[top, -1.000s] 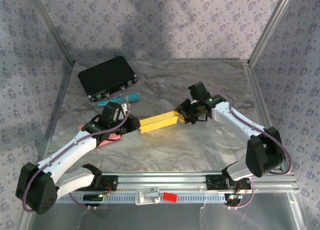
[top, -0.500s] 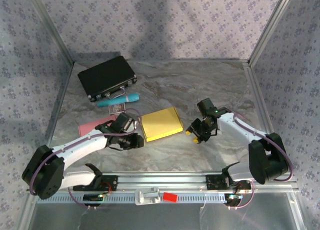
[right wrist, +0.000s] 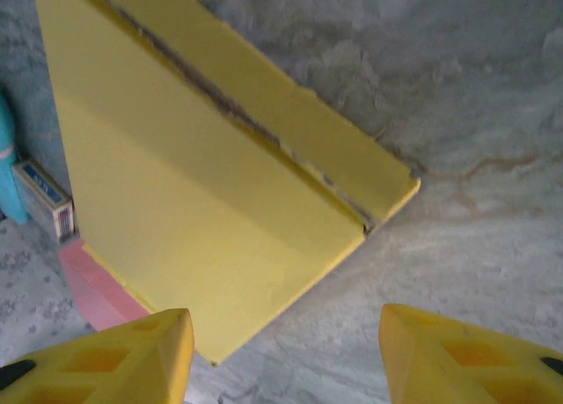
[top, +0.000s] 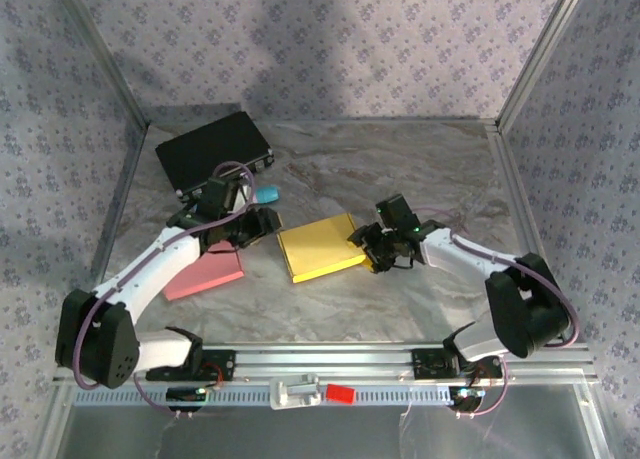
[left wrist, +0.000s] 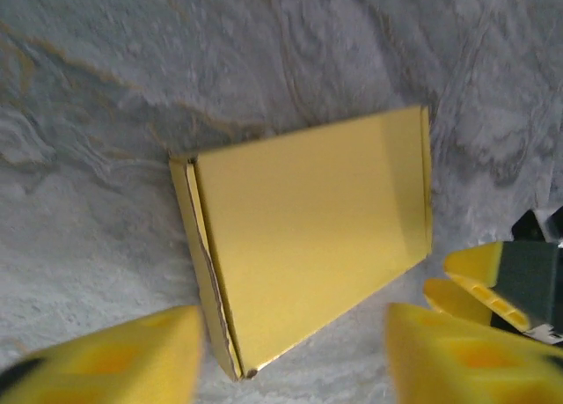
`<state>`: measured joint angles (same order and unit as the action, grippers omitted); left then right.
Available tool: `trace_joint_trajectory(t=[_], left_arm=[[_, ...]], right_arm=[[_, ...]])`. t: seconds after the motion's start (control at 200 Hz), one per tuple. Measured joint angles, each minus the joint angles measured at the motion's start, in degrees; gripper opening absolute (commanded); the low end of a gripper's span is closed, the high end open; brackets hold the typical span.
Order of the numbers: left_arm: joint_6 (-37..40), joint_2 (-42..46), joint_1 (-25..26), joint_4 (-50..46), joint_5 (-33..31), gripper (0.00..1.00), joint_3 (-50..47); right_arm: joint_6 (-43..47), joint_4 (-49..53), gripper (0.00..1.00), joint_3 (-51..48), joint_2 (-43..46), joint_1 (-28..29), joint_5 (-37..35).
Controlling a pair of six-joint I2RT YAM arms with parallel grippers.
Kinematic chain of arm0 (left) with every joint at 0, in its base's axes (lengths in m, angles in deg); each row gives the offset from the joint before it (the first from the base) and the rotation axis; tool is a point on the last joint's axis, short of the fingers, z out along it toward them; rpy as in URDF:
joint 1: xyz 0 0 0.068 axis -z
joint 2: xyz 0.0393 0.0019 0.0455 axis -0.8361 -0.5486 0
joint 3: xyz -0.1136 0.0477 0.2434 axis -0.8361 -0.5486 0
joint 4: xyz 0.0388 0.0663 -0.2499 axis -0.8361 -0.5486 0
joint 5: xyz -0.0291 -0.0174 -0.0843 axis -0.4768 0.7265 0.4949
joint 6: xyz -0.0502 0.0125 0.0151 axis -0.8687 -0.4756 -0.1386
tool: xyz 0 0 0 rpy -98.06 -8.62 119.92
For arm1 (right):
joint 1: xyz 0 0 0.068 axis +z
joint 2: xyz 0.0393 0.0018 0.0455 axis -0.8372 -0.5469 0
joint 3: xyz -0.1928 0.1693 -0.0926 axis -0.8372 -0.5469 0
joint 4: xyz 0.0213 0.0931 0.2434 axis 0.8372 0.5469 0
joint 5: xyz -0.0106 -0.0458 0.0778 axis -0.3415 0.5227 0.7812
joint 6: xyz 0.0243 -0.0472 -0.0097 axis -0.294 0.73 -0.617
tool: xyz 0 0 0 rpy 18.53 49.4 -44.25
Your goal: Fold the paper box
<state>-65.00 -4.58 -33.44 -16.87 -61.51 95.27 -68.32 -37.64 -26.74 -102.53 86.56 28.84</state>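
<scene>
Where patterned walls (top: 400,39) enclose the marbled table (top: 410,169), left tool (top: 264,224) and right tool (top: 366,245) gape wide beside the paper box (top: 318,247).

The paper box (left wrist: 308,237) is matt yellow card, smooth on its face, rough and frayed along the folded seam; the table (top: 420,159) has a smooth, marbled grey surface with a faint sheen; the fingers (right wrist: 449,356) are matt yellow plastic with moulded hollows; the case (top: 213,153) is black, hard-shelled and slightly glossy, with shiny fittings on its edge; the pink box (top: 205,276) looks closed and matt; the rail (top: 330,359) is silver metal.
</scene>
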Motion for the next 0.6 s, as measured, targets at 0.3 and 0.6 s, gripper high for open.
trace_joint_trajectory(t=[0.3, 0.6], left_arm=[[6.58, 20.65, 0.48, -5.05, -22.16, 1.0, 1.11], [8.48, 33.42, 0.31, -10.67, -57.51, 1.0, -8.41]], right_arm=[[17.31, 15.69, 0.99, 10.82, 17.68, -0.52, -23.41], [31.74, 17.9, 0.99, -0.85, 33.94, -11.61, -48.46]])
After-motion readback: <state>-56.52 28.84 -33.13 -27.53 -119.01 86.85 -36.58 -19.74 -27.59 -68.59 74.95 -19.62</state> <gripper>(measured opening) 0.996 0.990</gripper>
